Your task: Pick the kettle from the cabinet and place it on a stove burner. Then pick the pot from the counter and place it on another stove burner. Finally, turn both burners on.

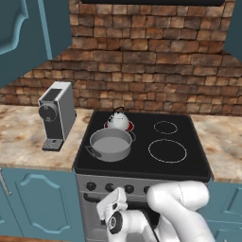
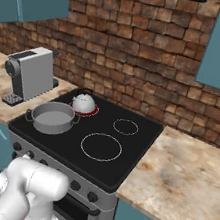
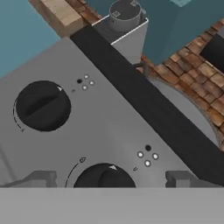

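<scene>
Presently, from the left base view, the kettle [image 1: 118, 121] stands on the rear left burner of the black cooktop [image 1: 189, 163], and a red glow shows at its base. The pot [image 1: 110, 144] sits on the front left burner, just in front of the kettle and nearly touching it. Two white rings on the right half of the glass, one small at the rear [image 1: 165, 127] and one large at the front [image 1: 167, 151], carry nothing. A grey coffee machine [image 1: 56, 114] stands on the marbled counter [image 1: 21, 142] left of the stove. A row of dark knobs [image 1: 128, 189] runs along the stove's front panel, with the robot's white wrist held low before them.

From the right base view, the kettle [image 2: 83, 102] again rests on the rear left ring, which glows red around it. The pot [image 2: 53, 117] stands on the front left ring beside it. The coffee machine [image 2: 30, 74] is on the counter [image 2: 191, 181] to the left.

From the hand view, the gripper [image 3: 109, 178] faces the grey control panel at close range. Its fingertips [image 3: 43, 178] stand wide apart, holding nothing, on either side of a black knob [image 3: 104, 177]. A second black knob [image 3: 42, 105] lies further along the panel.
</scene>
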